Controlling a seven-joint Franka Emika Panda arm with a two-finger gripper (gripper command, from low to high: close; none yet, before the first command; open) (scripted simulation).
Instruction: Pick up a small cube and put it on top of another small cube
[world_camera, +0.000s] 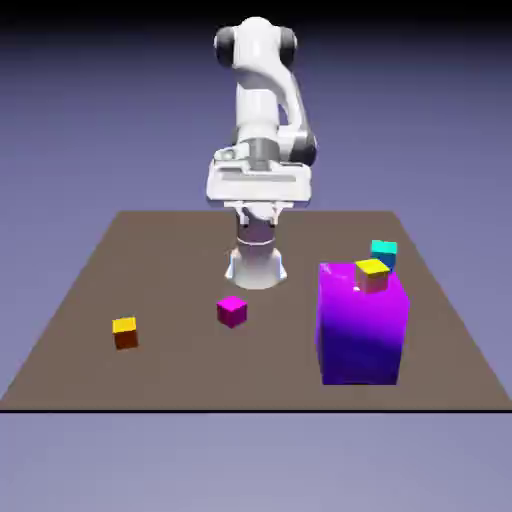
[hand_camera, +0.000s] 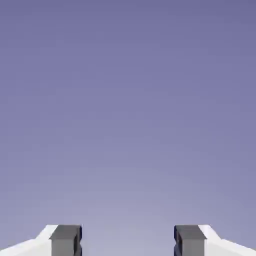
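Four small cubes show in the exterior view. A magenta cube (world_camera: 232, 311) lies near the table's middle. At the left sits a yellow-topped brown cube (world_camera: 125, 332). A yellow-topped tan cube (world_camera: 371, 274) rests on the big purple block (world_camera: 362, 325), and a cyan cube (world_camera: 384, 252) sits just behind it. My gripper (world_camera: 258, 213) hangs high above the table's far side, well clear of every cube. In the hand view its fingertips (hand_camera: 65, 239) stand wide apart, open, with only the backdrop between them.
The big purple block stands tall at the exterior view's right, front of middle. The robot's base (world_camera: 256, 265) rises at the table's far middle.
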